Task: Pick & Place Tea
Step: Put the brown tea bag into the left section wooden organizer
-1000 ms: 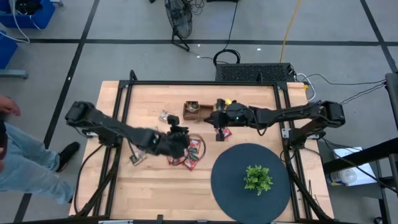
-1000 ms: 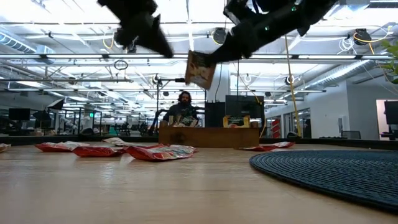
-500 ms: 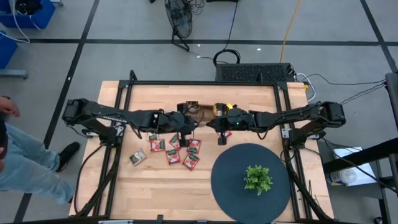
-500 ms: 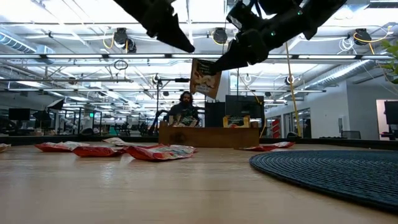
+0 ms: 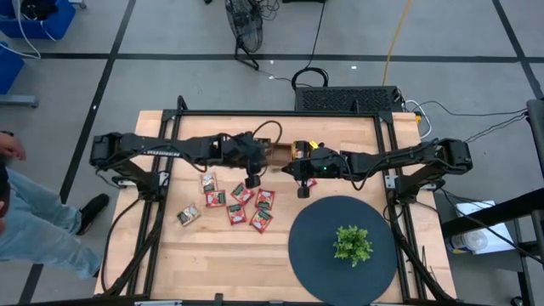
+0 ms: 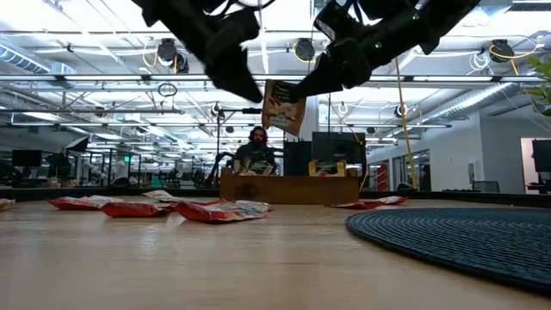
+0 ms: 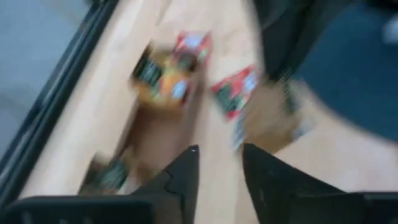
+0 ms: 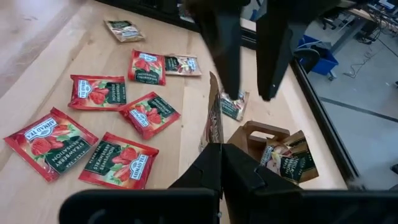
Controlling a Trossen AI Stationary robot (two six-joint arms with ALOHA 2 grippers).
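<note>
1. The left gripper [image 5: 252, 179] has swung from the loose sachets at mid-table to the space just in front of the wooden tray [image 5: 274, 154]. Its fingers [image 7: 180, 180] now stand apart with nothing between them, wider than a moment ago. It seems to be readying a fresh grasp.
2. The right gripper [image 6: 297, 89] has stayed near the tray and hangs above the table, shut on one tea sachet [image 6: 282, 105]. The sachet dangles upright from its top edge, close to the left gripper.
3. The two arms have converged, so the held sachet looks near a handover to the left gripper; crowding is the risk.
4. The red sachets [image 8: 102, 129] lie flat on the table [image 5: 212, 255], unmoved and uncovered now that the left arm has lifted away. Several remain to be picked.
</note>
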